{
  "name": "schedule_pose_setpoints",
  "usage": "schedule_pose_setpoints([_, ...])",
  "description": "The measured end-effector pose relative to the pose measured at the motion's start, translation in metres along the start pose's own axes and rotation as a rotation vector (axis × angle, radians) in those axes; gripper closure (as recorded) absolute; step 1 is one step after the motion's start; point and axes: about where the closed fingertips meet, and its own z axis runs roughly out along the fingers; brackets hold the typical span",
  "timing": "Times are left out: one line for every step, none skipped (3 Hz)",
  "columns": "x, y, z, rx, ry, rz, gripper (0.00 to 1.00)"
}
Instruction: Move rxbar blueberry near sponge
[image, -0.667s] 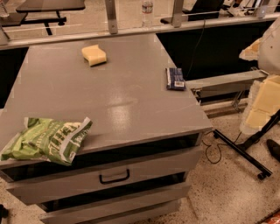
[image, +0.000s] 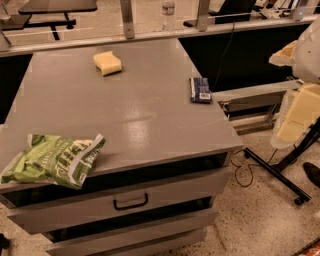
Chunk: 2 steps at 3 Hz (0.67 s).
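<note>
Small flat dark navy-blue rxbar blueberry wrapper (image: 200, 89) w/ a small white label patch lies flat on the grey cabinet top (image: 140, 115), close to the right edge, approx. halfway btwn front and back, long side running front-to-back. Pale yellow soft sponge block (image: 107, 62) w/ rounded wavy edges sits toward the far side of the same top, left of centre, well apart from the bar; bare grey surface btwn them. Large crumpled green chip bag (image: 52, 159) w/ white lettering lies at the front left corner, partly hanging over the front edge, well apart from both bar and sponge. Below the top, the cabinet front has grey drawers, the upper one w/ a black wire handle (image: 131, 202); dark gaps show above the drawers. Gripper (image: 296, 114), pale yellow under a white arm body, is at the far right of the view, off the cabinet and out over the speckled floor (image: 250, 220), right of the bar and higher than the tabletop level; partly cut by the frame edge. It is wide open and has hold of nothing; it is apart from bar, sponge and bag. A black stand leg (image: 275, 172) runs across the floor beneath it. Behind the cabinet, a clear plastic bottle (image: 168, 7) stands beyond a pale rail.
</note>
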Motion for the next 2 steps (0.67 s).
schedule_pose_setpoints([-0.017,-0.044,0.02,0.025,-0.139,-0.103,0.0])
schedule_pose_setpoints([-0.042,-0.091,0.041,0.031,-0.244,-0.195,0.0])
